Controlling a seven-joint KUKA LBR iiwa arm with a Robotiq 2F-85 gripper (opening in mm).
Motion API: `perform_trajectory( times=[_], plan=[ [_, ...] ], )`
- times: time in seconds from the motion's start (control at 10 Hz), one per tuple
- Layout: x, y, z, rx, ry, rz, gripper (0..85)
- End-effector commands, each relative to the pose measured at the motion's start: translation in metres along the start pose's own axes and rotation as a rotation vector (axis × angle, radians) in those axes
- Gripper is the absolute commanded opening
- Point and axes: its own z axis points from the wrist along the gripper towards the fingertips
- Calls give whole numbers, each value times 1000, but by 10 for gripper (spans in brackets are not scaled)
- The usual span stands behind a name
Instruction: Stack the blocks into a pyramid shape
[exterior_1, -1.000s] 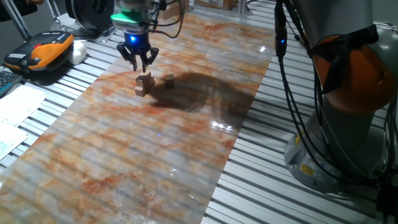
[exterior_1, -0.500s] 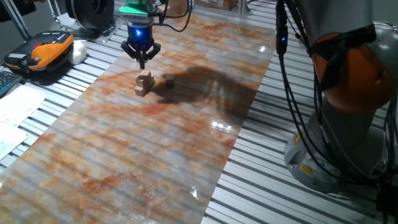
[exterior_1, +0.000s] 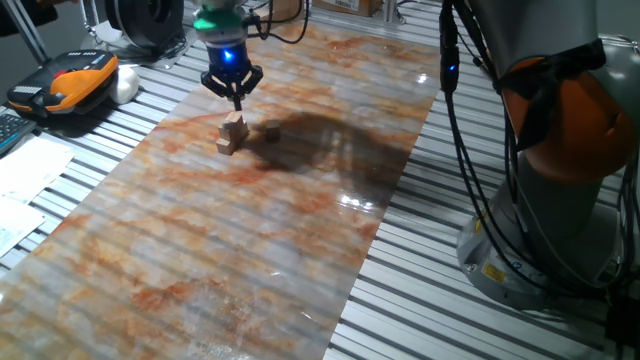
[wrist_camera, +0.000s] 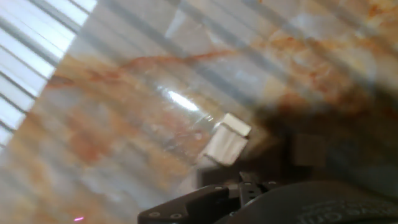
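Observation:
A small pile of light-brown wooden blocks (exterior_1: 231, 134) stands on the marbled sheet (exterior_1: 250, 230) at the far left, one block sitting on top of the lower ones. A single block (exterior_1: 271, 128) lies just to its right, apart from the pile. My gripper (exterior_1: 238, 102) hangs a little above the pile's top block, fingers pinched together with nothing between them. The hand view is blurred: the pile (wrist_camera: 226, 140) shows pale near the middle, the single block (wrist_camera: 309, 149) sits in shadow to its right, and dark gripper parts fill the bottom edge.
An orange-and-black device (exterior_1: 75, 82) and a white object (exterior_1: 125, 84) lie on the slatted table at the far left, with papers (exterior_1: 25, 180) nearer. The arm's grey base (exterior_1: 560, 150) and hanging cables (exterior_1: 455, 90) stand at the right.
The gripper was open just above the pile a second ago. It has since risen slightly, shifted a little, and its fingers have come together. The blocks have not moved.

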Motion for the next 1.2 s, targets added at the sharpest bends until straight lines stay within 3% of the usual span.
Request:
perform_trajectory(
  times=[0.0, 0.3, 0.4, 0.7, 0.9, 1.1],
  plan=[
    [1, -2, 2, -16, 15, -470, 0],
    [1, -19, 9, -31, 14, -491, 0],
    [1, -23, 11, -39, 26, -466, 0],
    [-1, -33, 12, -111, 70, -262, 0],
    [0, -37, 12, -111, 75, -100, 0],
    [3, -38, 16, -74, 41, -75, 0]
  ],
)
